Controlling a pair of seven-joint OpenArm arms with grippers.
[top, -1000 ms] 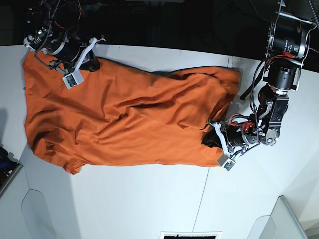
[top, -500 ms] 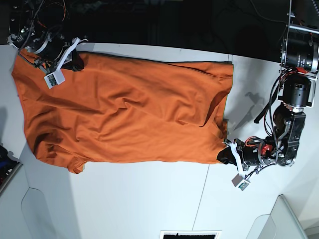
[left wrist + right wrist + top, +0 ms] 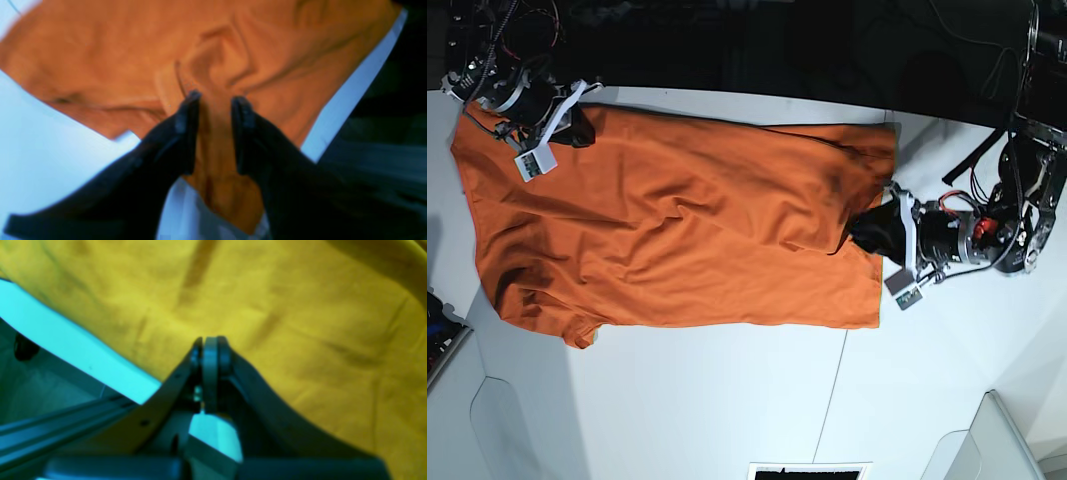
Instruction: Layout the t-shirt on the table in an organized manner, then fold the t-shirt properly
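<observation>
Two arms work at opposite ends of the orange shirt [image 3: 677, 230], which lies spread across the white surface [image 3: 727, 400], long axis running left to right in the base view, with a sleeve bunched at the lower left corner and shallow wrinkles over the middle. A thin dark seam [image 3: 832, 400] in the surface runs out from under the shirt's lower edge toward the near side.

At the base view's right, the left gripper [image 3: 872, 232] sits at the shirt's right-hand edge, about midway along it. In the left wrist view its jaws stand partly apart, with a gap between the dark fingers [image 3: 186, 133], and a ridge of orange cloth runs up through that gap. Whether the fingers press the cloth cannot be told from the blurred picture; the fabric around the tips is puckered into folds, and white surface shows on either side.

At the base view's upper left, the right gripper [image 3: 577, 125] hovers above the shirt's far corner near the surface's back edge. The right wrist view shows its jaws closed tight, tips together; cloth, tinted yellow in that camera, fills the frame behind them, but no fold can be seen pinched between the tips, so I cannot tell if it holds any.
</observation>
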